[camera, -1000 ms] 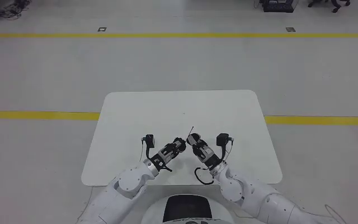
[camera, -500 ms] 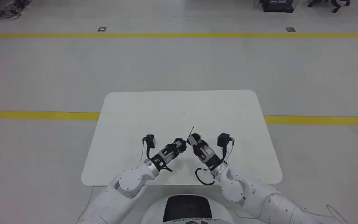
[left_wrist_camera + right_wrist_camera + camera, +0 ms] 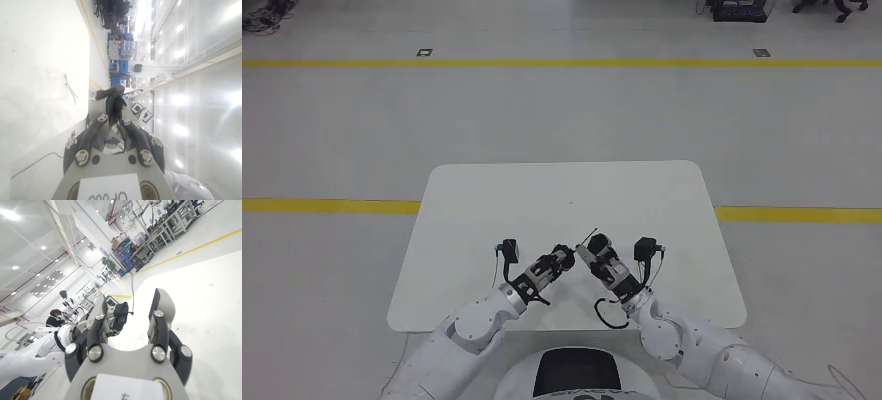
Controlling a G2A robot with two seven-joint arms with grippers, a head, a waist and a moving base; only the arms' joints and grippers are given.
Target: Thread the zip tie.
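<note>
L gripper (image 3: 121, 311) pinches thin dark plastic zip tie (image 3: 133, 291), strap pointing away twd far table edge; R gripper (image 3: 131, 296), spread wide & empty, just beside it.

Light: bright, from ceiling lamps (image 3: 43, 247) above the table (image 3: 642, 190).
Glare: left wrist view — table washed white, lamps flaring.

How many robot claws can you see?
2. The grey left gripper, shut on the thin black zip tie, and the open grey right gripper facing it, both over the white table.
</note>
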